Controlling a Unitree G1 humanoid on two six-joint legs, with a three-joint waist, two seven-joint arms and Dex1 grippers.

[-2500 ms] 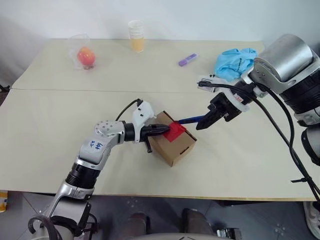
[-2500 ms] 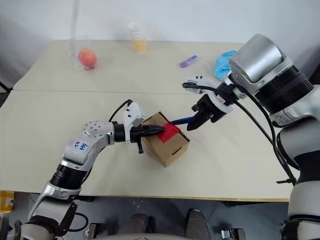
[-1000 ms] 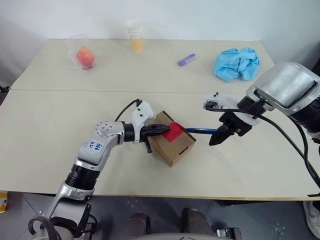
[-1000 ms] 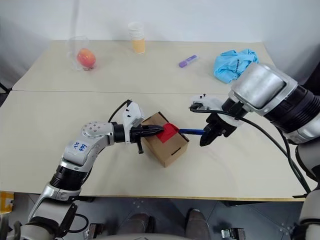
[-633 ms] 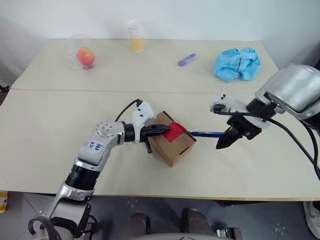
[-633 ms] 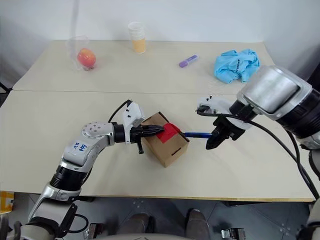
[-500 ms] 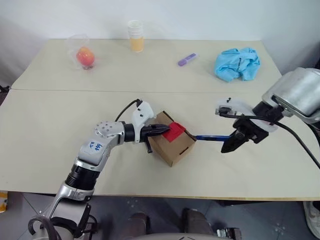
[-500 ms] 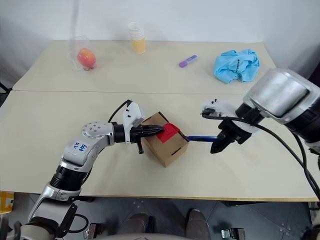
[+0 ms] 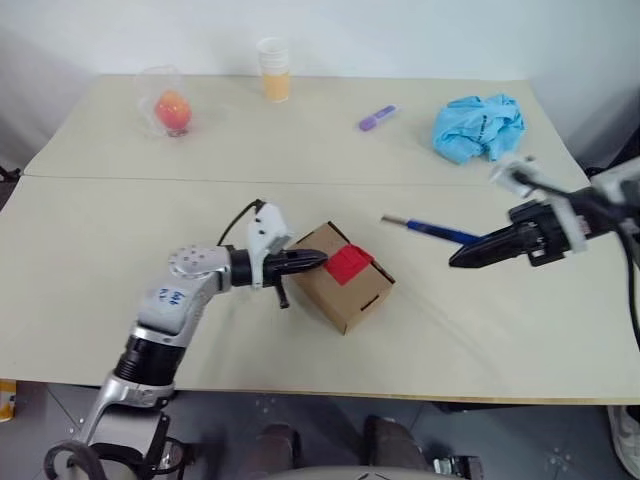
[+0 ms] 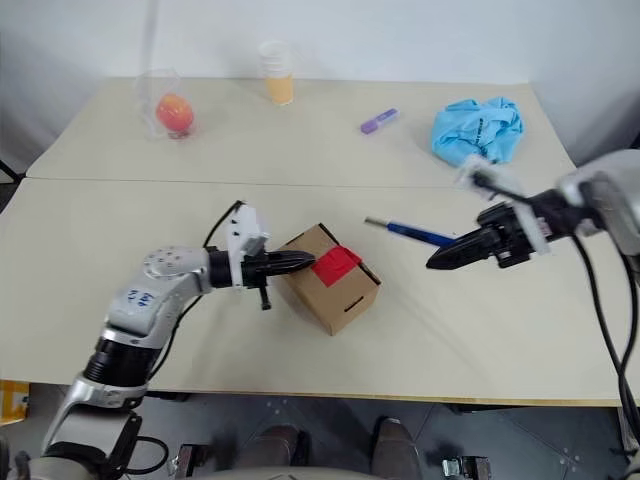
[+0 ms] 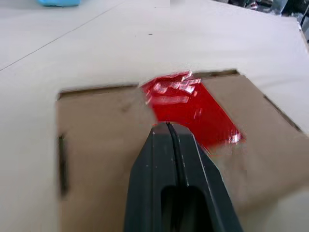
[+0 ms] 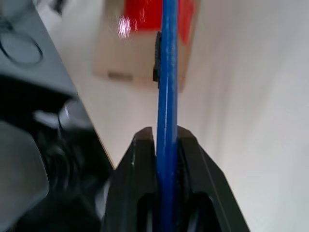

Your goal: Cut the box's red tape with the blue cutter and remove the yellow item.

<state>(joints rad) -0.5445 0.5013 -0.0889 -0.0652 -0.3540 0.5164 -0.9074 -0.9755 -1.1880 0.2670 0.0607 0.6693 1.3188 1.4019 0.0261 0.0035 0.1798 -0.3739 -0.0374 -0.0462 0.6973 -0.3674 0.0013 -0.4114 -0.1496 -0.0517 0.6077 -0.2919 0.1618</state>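
The small brown cardboard box [image 9: 342,277] sits closed near the middle of the near tabletop [image 9: 90,260], its flaps carrying the bright red square of tape [image 9: 348,264]; what it contains cannot be seen. The left gripper [image 9: 318,258] has its fingers [image 11: 164,159] pressed together, tips at the box's top edge beside the tape. The right gripper [image 9: 462,260], right of the box and clear of it, has its fingers [image 12: 140,164] clamped on the slim dark-blue cutter [image 9: 425,229], whose free end points left toward the box.

At the far left, a clear plastic wrap holds an orange-red fruit [image 9: 173,109]; a stack of cups (orange on the lower part) stands far centre. A short purple marker [image 9: 376,118] and a crumpled light-blue cloth [image 9: 478,127] lie at the far right. The tabletop is pale beige, against a white wall [image 9: 400,35].
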